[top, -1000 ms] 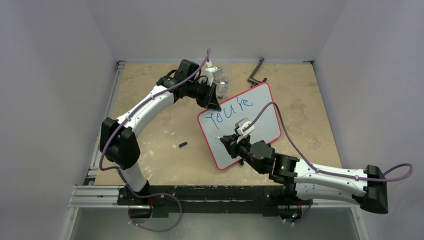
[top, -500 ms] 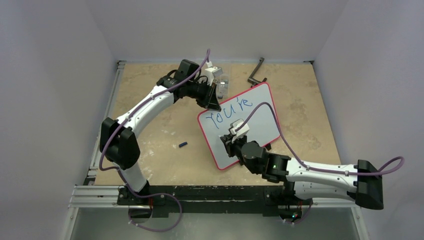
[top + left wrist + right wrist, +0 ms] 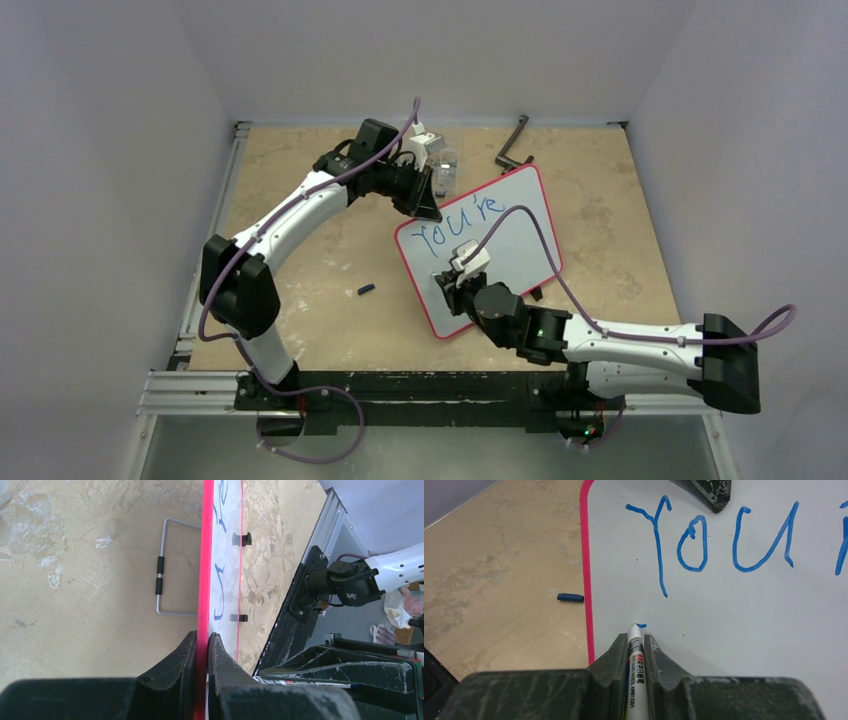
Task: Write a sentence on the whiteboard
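Whiteboard (image 3: pixel 510 250) sits centre of the top view, angled on the table (image 3: pixel 620 230): glossy white with a thin red frame. The sentence (image 3: pixel 462 222) so far is one blue slanted line along its upper part, "You're". In the right wrist view we note a tiny blue dab (image 3: pixel 641 625) under the "Y", low and left, just beside the frame. The marker (image 3: pixel 637 672) is pinched tight between the jaws of the right gripper (image 3: pixel 635 639), tip at that dab. The left gripper (image 3: pixel 202 635) is clamped on the board's upper-left red edge. Risks as we judge them: the hold is a narrow pinch at one edge, so hard pen pressure could pivot or slide the board and bend the strokes. Starting this near the frame, a stroke could run onto the red rim. The wrist passing over could smear the wet first line. The marker could creep in the jaws and skip. A blue cap (image 3: pixel 366 290) lies on the table, left of the board.
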`<state>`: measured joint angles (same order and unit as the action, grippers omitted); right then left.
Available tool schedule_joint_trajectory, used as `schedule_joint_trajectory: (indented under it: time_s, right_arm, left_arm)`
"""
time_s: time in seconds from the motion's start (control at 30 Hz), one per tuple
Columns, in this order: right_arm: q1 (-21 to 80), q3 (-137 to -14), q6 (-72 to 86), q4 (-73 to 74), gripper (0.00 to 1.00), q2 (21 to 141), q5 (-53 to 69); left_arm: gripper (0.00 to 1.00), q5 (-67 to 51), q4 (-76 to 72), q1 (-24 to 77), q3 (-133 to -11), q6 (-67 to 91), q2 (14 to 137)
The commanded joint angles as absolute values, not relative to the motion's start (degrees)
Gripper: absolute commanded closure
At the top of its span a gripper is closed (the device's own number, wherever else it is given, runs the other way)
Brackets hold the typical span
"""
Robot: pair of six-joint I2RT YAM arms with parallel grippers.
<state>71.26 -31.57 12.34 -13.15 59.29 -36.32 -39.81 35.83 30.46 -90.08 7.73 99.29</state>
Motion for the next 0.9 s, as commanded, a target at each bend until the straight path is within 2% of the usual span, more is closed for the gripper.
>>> schedule_joint_trajectory:
  time_s: [0.0,0.47,0.87]
  right_arm:
    - [71.5,-33.0,12.1,-15.3,1.00,59.5,-34.7]
    - [71.7,-29.7,15.1,-11.9,1.00,56.6,-33.6]
    - [71.7,-31.0,18.6,-5.9,1.00,54.8,-41.2]
  left_arm:
    - [1.00,-33.7,33.8,30.7,-89.8,5.9,97.0]
    - [1.00,-33.2,34.0,30.7,-89.9,5.6,96.9]
    - [1.00,-33.1,34.1,30.7,-89.9,5.6,96.9]
